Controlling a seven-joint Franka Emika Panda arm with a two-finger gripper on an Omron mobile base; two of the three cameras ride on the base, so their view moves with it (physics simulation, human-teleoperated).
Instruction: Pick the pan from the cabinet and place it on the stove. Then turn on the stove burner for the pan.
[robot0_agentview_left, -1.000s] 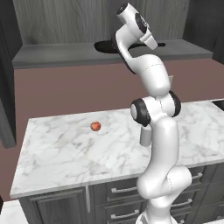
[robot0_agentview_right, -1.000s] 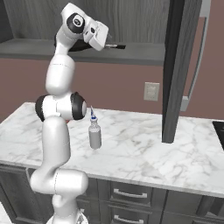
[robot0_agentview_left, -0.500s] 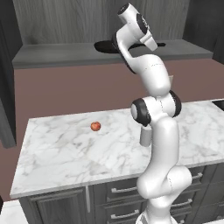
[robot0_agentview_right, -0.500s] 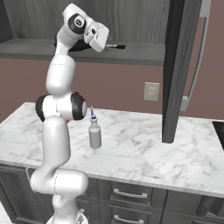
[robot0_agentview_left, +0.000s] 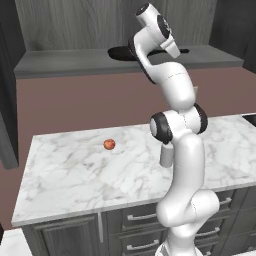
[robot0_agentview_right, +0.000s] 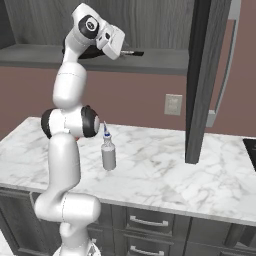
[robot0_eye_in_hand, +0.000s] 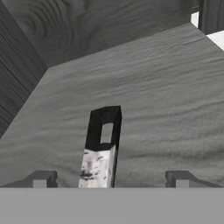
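Pan (robot0_agentview_left: 122, 52) is sitting up high on the floor of the open cabinet (robot0_agentview_left: 60, 62), well above the marble counter (robot0_agentview_left: 75, 175). Going from left to right in the left base view, its round black bowl is showing first, then the robot's hand is covering the middle, and then the long handle (robot0_agentview_left: 183, 50) is poking out on the right side of the hand. So the pan's long line is running sideways along the shelf, with the bowl on the left and the handle end on the right. In the right base view the handle (robot0_agentview_right: 134, 52) is sticking out just past the hand in the same way. In the hand view the gripper (robot0_eye_in_hand: 111, 179) is looking straight along that handle (robot0_eye_in_hand: 101, 148), which is lying between the two finger tips and pointing away, with its black end and hanging hole farthest off. The left fingertip (robot0_eye_in_hand: 41, 178) and the right one are standing wide apart, and neither one is touching the handle, so nothing is being held. I think the next move is closing the fingers in from both sides across the thin handle, since it is already lined up in the middle.
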